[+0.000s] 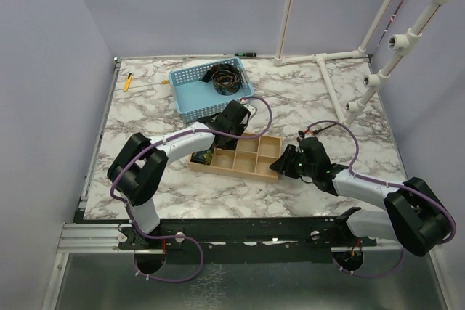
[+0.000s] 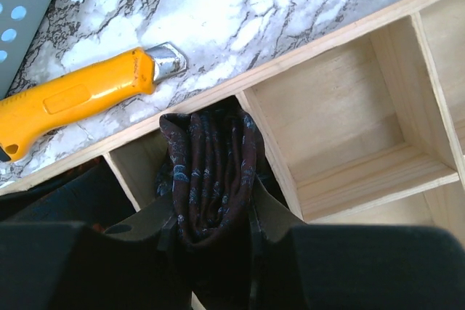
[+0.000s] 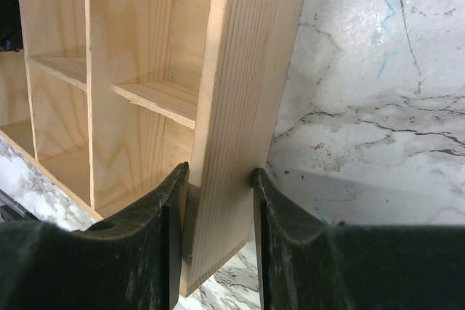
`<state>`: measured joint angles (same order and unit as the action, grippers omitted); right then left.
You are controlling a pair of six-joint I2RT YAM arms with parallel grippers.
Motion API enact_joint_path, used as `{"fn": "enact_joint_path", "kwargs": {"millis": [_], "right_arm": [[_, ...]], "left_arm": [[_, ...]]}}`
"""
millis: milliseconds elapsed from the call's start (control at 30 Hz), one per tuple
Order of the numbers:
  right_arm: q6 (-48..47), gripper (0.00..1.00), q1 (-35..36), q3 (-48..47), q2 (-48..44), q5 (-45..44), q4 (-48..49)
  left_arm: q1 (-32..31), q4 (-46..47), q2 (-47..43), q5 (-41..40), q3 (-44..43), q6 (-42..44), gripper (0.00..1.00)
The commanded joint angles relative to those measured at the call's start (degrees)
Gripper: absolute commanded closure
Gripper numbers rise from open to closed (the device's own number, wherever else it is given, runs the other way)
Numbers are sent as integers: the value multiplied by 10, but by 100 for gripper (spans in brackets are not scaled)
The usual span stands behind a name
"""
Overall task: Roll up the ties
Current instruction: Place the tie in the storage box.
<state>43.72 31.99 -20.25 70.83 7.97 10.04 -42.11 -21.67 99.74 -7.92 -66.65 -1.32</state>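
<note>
Looking down, we find the left arm [image 1: 178, 143] bent across to the wooden divider tray [image 1: 258, 152], its left gripper [image 2: 211, 212] pinching a rolled tie [image 2: 211, 165] in narrow jaws. The right arm [image 1: 363, 188] lies low, with the right gripper [image 3: 218, 201] clamped on the tray's end wall. A yellow utility knife [image 2: 80, 96] lies on the marble table [image 1: 145, 117] just beside the rim, and the neighbouring compartment is open. The coil sits squarely between the fingers [image 2: 156, 219], down in an edge compartment. More ties [image 1: 227, 78] lie in the blue basket [image 1: 185, 76].
</note>
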Motion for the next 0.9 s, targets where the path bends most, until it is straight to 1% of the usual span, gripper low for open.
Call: {"fn": "enact_joint_path", "kwargs": {"millis": [0,200,433,500,567,633,700,800,867], "right_arm": [[7,100,29,25,5,92,-24],[9,100,33,20,14,97,-20],[11,100,35,14,24,100,-13],[7,100,35,10,23,97,-19],[2,100,35,7,16,92,-29],[-3,100,35,6,7,86,-36],[-8,100,35,3,-1,82,-43],[-20,100,36,-2,-7,73,-56],[-33,100,35,-7,-10,68,-68]], "left_arm": [[0,107,5,-10,35,-53,100],[-1,157,10,-18,86,-128,100],[0,157,47,16,101,-202,100],[-1,152,51,21,98,-206,100],[-1,117,52,-6,77,-195,100],[0,84,50,-14,58,-170,100],[0,53,49,-20,40,-155,95],[0,28,41,-14,31,-144,81],[0,15,40,-4,26,-133,74]]}}
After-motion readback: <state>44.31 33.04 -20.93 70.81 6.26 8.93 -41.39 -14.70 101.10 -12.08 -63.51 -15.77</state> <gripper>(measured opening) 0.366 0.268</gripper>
